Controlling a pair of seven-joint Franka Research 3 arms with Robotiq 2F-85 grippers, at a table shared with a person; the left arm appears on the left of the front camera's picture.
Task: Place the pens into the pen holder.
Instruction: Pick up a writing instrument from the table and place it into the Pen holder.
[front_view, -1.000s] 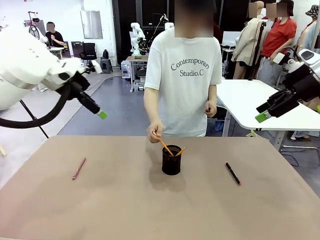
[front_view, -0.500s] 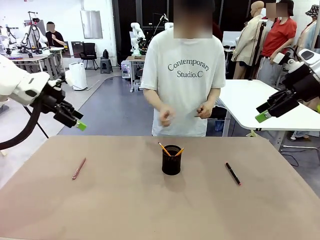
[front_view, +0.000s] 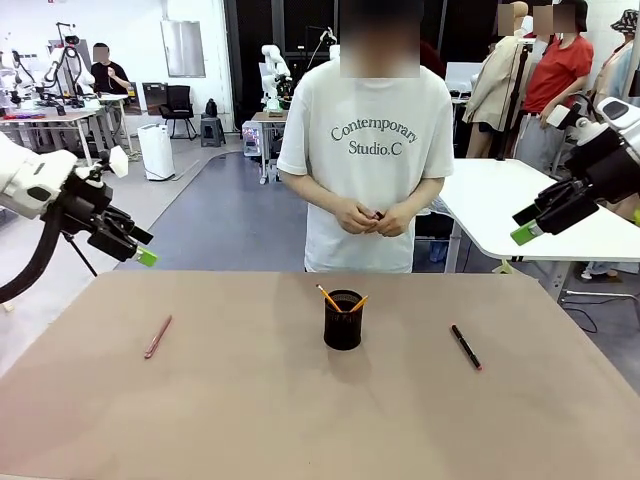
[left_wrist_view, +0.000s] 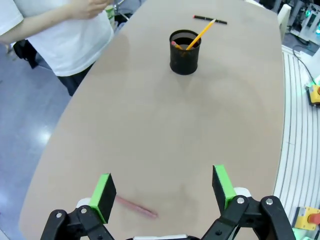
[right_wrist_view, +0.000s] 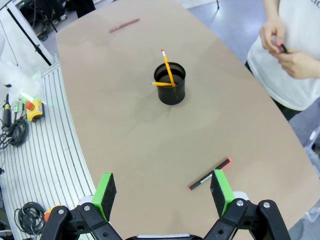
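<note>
1. my left gripper (left_wrist_view: 162, 187) hangs over the table's left end, jaws spread wide with nothing between them. the pinkish-red pen (left_wrist_view: 136, 207) lies flat almost under it.
2. my right gripper (right_wrist_view: 164, 189) sits high off the right side, also spread and empty. the black pen (right_wrist_view: 210, 174) with the red tip lies flat on the table (front_view: 250, 420) below it, well apart from the holder.
3. i judge both pens light, stiff, thin and smooth, so they are apt to roll or skid on the bare top. i'd pinch each across the middle of its barrel, pads square to its length, so it can't pivot.
4. the pen holder (front_view: 343, 322) stands upright mid-table between the two loose pens, with two yellow-orange pencils (front_view: 328, 297) leaning inside. it looks light, so a knock could tip it.
5. farther off, the person's hands (front_view: 368, 217) are together at the waist, holding something small and dark.
6. against a second ago, the left gripper has swung down and out to the left, and the person's hand has left the holder. the right gripper, the loose pens and the holder haven't moved.
</note>
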